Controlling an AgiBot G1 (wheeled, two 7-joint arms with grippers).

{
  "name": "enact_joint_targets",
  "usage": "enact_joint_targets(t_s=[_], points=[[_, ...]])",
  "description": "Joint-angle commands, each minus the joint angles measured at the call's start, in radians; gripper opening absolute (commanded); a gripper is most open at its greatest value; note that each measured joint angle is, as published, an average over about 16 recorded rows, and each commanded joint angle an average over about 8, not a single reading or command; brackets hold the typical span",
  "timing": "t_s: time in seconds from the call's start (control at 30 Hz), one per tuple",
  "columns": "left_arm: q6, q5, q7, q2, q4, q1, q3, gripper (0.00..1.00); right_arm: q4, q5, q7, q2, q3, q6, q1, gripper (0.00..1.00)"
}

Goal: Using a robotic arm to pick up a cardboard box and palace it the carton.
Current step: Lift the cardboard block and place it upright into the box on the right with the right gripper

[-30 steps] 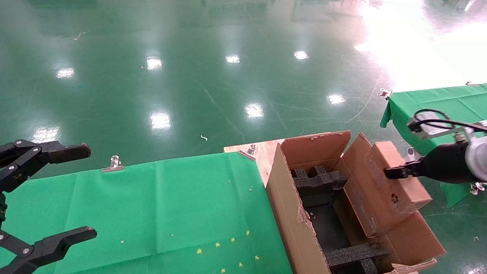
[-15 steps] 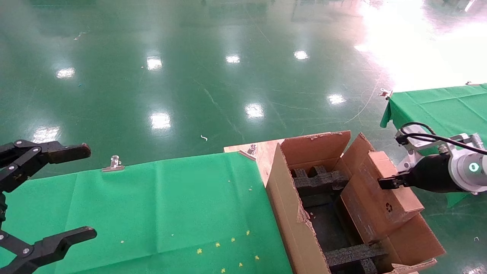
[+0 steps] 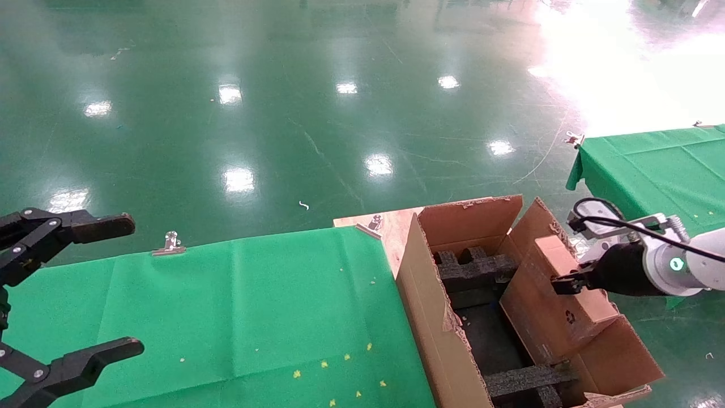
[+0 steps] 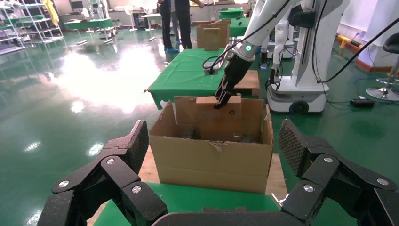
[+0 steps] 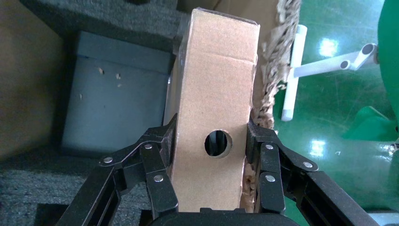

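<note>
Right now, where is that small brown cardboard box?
In the head view the cardboard box is on the right, clamped in the right hand, tilted over the carton's right side above the black foam inserts.

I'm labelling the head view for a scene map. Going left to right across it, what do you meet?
Black left pincer → green cloth-covered table → large brown corrugated carton → small brown cardboard box → black right pincer on its white arm.

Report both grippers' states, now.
Left gripper: open, holding nothing, parked over the green table.
Right gripper: shut on the cardboard box, at the carton.
</note>
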Motion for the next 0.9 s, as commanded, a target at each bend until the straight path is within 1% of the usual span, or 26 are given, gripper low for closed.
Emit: enact_joint_targets(t_s=[0.03,0.5,0.67,0.9], points=[[0.0,0.0,0.0,0.0,0.0,0.0,0.0,1.0,-0.004,0.001,-0.002,-0.007,-0.003,0.01,-0.013,0.0],[0.0,0.0,0.0,0.0,0.0,0.0,0.0,1.0,-0.085,0.036,0.039,-0.081,-0.021,0.091,-0.141,0.0],[0.0,0.0,0.0,0.0,0.0,0.0,0.0,1.0,-0.118,0.056,0.035,-0.106,-0.023,0.113,-0.182,0.0],[0.0,0.0,0.0,0.0,0.0,0.0,0.0,1.0,-0.151,0.077,0.009,-0.122,-0.022,0.123,-0.205,0.0]])
